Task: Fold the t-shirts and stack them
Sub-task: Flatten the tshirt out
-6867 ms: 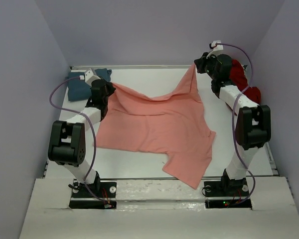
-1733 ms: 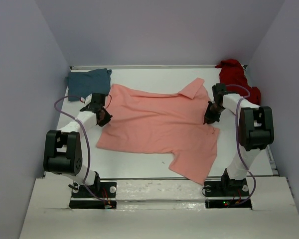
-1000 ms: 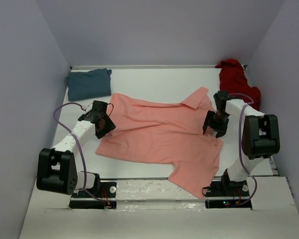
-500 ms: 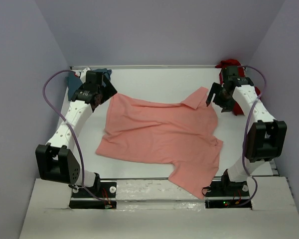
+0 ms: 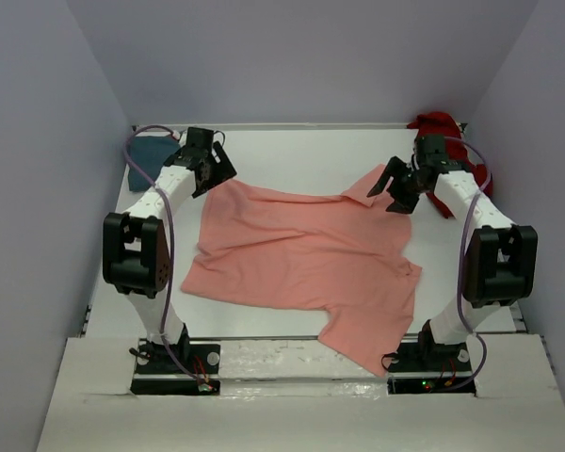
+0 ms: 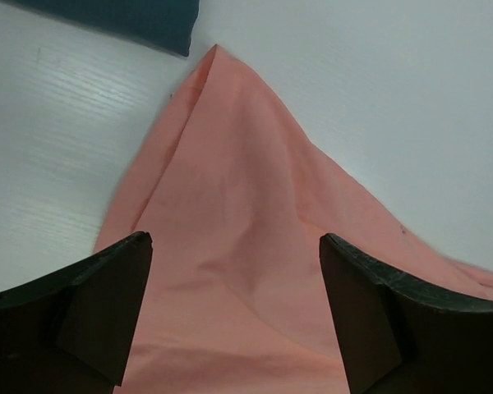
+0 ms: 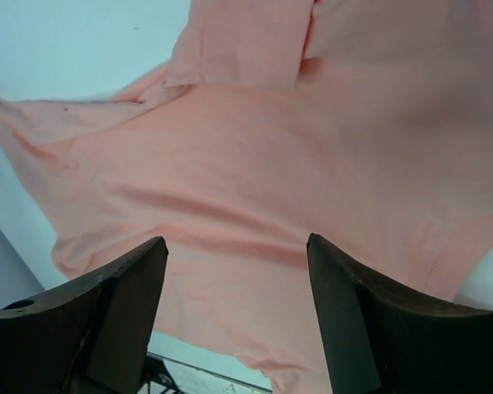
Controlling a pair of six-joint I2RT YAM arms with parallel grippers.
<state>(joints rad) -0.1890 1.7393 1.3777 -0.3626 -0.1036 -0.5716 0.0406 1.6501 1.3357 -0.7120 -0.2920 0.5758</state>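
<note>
The salmon-pink t-shirt point(image 5: 301, 254) lies spread over the middle of the desk point(image 5: 301, 151), and it has just been let go. A second ago both arms were low at its 9 and 3 o'clock edges, apparently pinching the cloth. Now they have lifted and swung out to its far corners. The shirt is mostly flat, but its corner at 1 o'clock is turned back on itself. Mild creases cross the body, and a sleeve at 5 o'clock reaches the desk's near edge.

The left gripper point(image 5: 217, 177) hangs over the peaked corner at 11 o'clock, jaws wide with nothing between them. Its wrist camera shows the cloth lying below, untouched. The right gripper point(image 5: 388, 195) is over the turned-back corner, jaws also wide and empty.

Further out, the teal t-shirt point(image 5: 149, 155) sits at the desk's 10 o'clock corner, partly hidden behind the left arm. The dark red t-shirt point(image 5: 441, 123) is heaped at 2 o'clock behind the right arm.

As I read it, the laying-out pull is done and the arms are lining up for a fresh pinch on the far corners. That pinch would either flatten the turned corner or start the first fold. The pink shirt has no fold yet, so most of the task remains.
</note>
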